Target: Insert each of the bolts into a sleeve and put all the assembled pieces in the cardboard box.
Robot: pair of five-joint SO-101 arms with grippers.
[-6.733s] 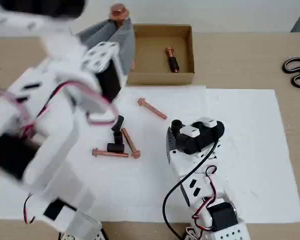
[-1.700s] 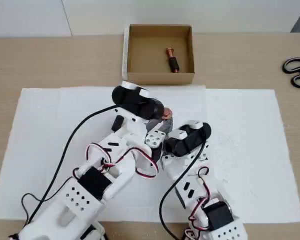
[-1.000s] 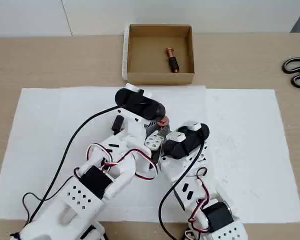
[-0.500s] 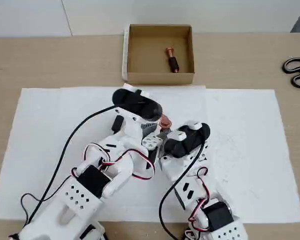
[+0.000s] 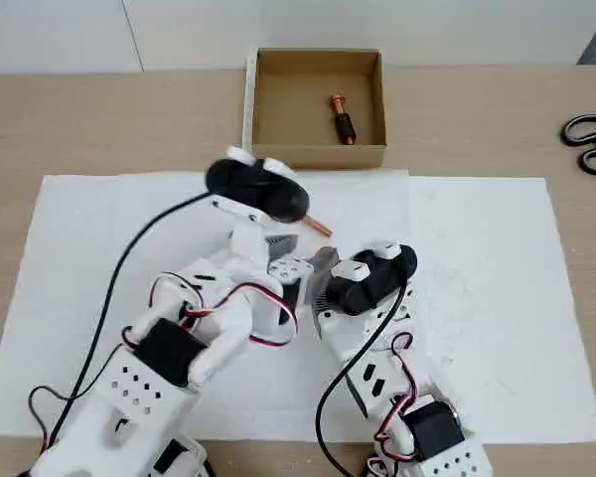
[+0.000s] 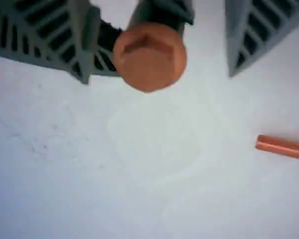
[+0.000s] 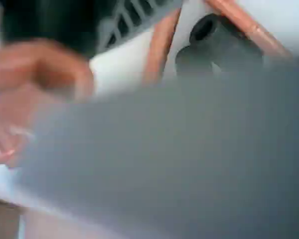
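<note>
In the left wrist view a copper bolt head (image 6: pixel 149 56) stands between the wide-apart grey fingers (image 6: pixel 40 35) of my open left gripper (image 6: pixel 159 73), with a black sleeve (image 6: pixel 159 11) behind it. The high view places the left gripper (image 5: pixel 281 243) just left of my right gripper (image 5: pixel 323 266), which holds that sleeve at mid-paper. From the right wrist, the bolt head (image 7: pixel 37 74) shows blurred beside a grey finger (image 7: pixel 189 159). A loose sleeve (image 7: pixel 214 42) and loose bolts (image 7: pixel 159 47) lie on the paper. One assembled piece (image 5: pixel 342 117) lies in the cardboard box (image 5: pixel 318 156).
White paper (image 5: pixel 487 288) covers the middle of the wooden table. Another loose bolt (image 5: pixel 318 224) lies just beyond the grippers, also seen from the left wrist (image 6: pixel 281 147). Scissors (image 5: pixel 591 142) lie at the far right edge. Both arms' bodies crowd the near half of the paper.
The left arm brought a bolt down from above to the right gripper's sleeve. Now its fingers have spread off the bolt but it is still just left of the right gripper.
</note>
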